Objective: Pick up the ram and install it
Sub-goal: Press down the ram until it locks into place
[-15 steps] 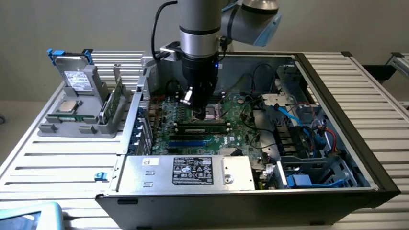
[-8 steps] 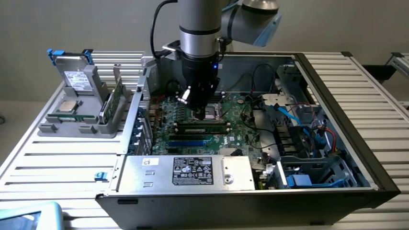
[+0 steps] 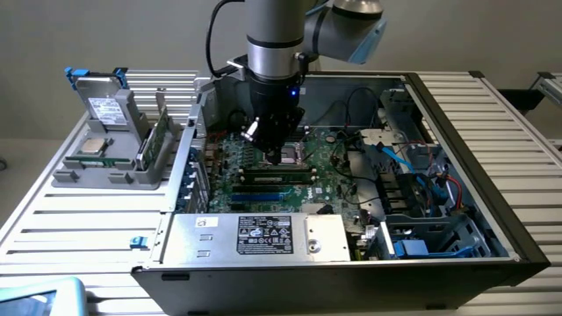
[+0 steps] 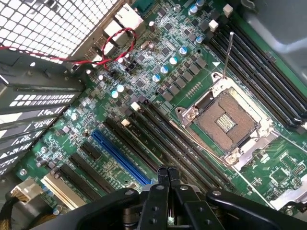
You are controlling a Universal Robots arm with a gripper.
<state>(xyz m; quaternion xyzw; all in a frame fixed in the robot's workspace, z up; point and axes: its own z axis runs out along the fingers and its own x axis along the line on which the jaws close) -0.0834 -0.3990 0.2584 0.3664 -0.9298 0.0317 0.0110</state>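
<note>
- Right now the ram [image 3: 279,175] lies inside the open computer case [image 3: 514,240]. It runs lengthwise along the black memory slots of the motherboard [image 3: 327,187], green edge and dark chips showing. I cannot tell whether it is fully seated.
- It sits just on the near side of my pincer [image 3: 279,157], close below the fingertips but apart from them.
- My pincer [image 4: 167,173] is clenched: in the wrist view the two fingertips [image 4: 162,173] are pressed together with nothing between them.
- I hang over the board, tips pointing down beside the CPU socket [image 4: 229,120]. The socket is open, its metal frame and thin lever wire visible.
- Long dark slots [image 4: 165,139] run between the socket and a blue slot [image 4: 120,158], and more dark slots lie on the socket's other side.
- A twisted red and black wire [image 4: 112,45] loops over the board near the perforated case wall.
- In the exterior view blue slots [image 3: 262,195] lie nearer the camera than the ram, and then comes the silver power supply [image 3: 255,237] with its dark label.
- Towards the exterior view's left, outside the case, a grey holder [image 3: 105,176] stands on the slatted tabletop [image 3: 79,227]. It carries a wider green card [image 3: 154,141] with a metal bracket, a drive [image 3: 110,110] and a square chip [image 3: 93,146].
</note>
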